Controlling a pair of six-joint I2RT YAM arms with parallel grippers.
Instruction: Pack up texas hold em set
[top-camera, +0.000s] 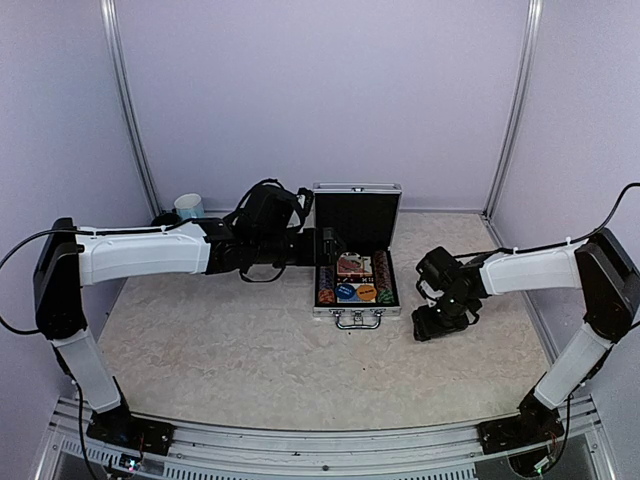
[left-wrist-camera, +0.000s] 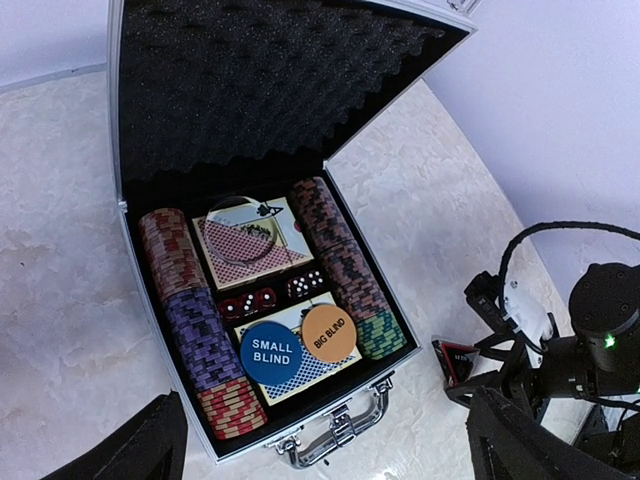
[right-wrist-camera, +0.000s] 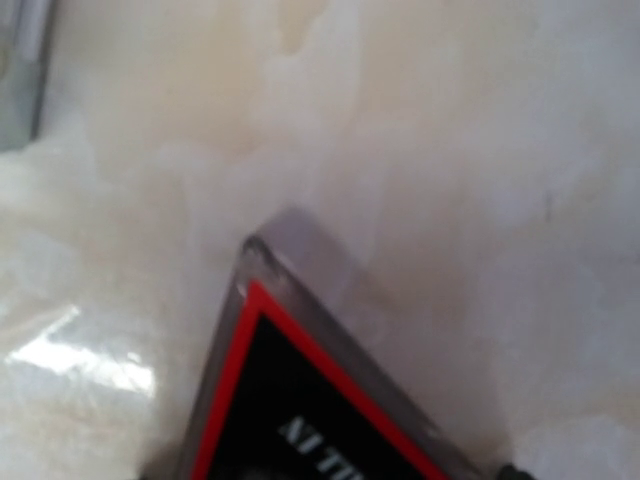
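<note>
The case (top-camera: 356, 212) is kept open on the table (top-camera: 250, 340), with chips (left-wrist-camera: 195, 325), decks (left-wrist-camera: 245, 250) and buttons (left-wrist-camera: 272, 352) seated inside. The triangular marker (left-wrist-camera: 455, 362) lies just right of it, under the right fingers (top-camera: 430, 324); their grip cannot be told. The left fingers (left-wrist-camera: 135, 450) are held spread above the case.

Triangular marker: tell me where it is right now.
Left wrist view: the marker sits right of the case, off its handle corner, at the tip of the right gripper.

Light blue mug (top-camera: 188, 206) at far left, pale marbled tabletop (top-camera: 250, 350), lilac walls (top-camera: 320, 90)
</note>
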